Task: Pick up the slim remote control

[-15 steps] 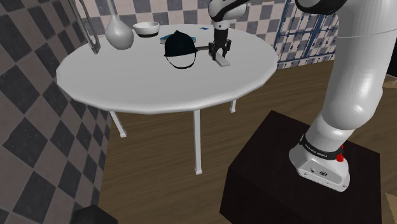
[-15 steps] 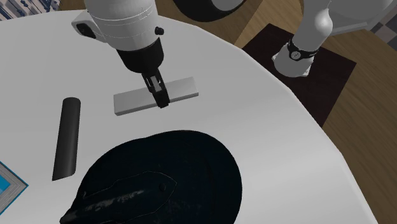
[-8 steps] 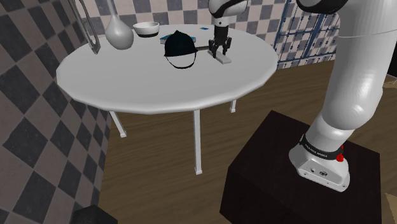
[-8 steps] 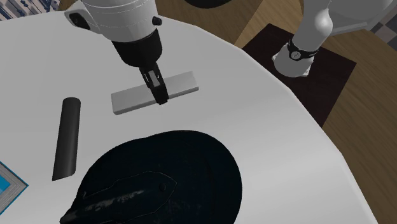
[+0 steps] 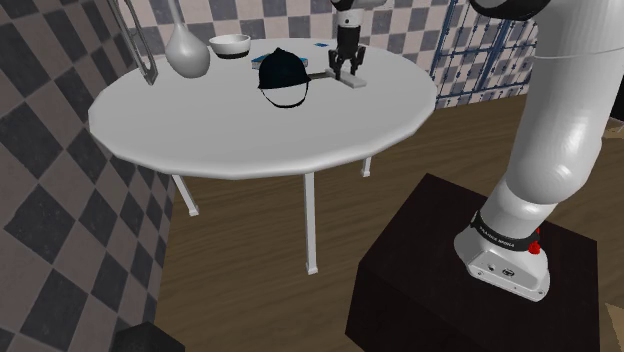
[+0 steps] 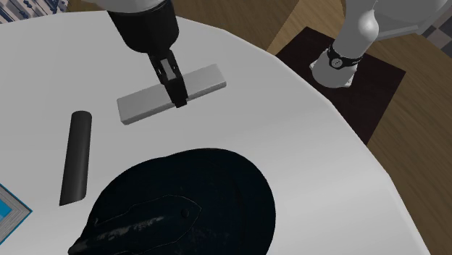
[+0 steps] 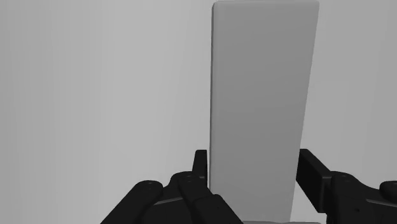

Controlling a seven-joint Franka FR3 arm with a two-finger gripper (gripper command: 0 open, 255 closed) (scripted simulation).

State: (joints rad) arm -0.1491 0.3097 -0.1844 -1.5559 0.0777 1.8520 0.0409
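Observation:
The slim remote [image 6: 145,102] is a plain grey flat slab. My black gripper [image 6: 176,93] is shut on its middle, clasping it across its width, and the remote hangs a little above the white round table [image 6: 304,145]. In the shoulder view the gripper [image 5: 347,72] holds the remote [image 5: 353,84] near the table's far right part, beside a black cap [image 5: 283,76]. In the wrist view the fingers [image 7: 200,170] press both long sides of the remote [image 7: 261,95], which extends away from the hand.
A dark cylinder [image 6: 76,156] lies on the table beside the black cap [image 6: 188,203]. A vase [image 5: 188,50], a white bowl [image 5: 230,44] and a blue flat item [image 5: 275,53] stand at the table's far side. The dark stand [image 5: 470,290] is at lower right.
The gripper has tightened on the remote and risen, lifting the slab off the tabletop. The cap and the cylinder have not moved.

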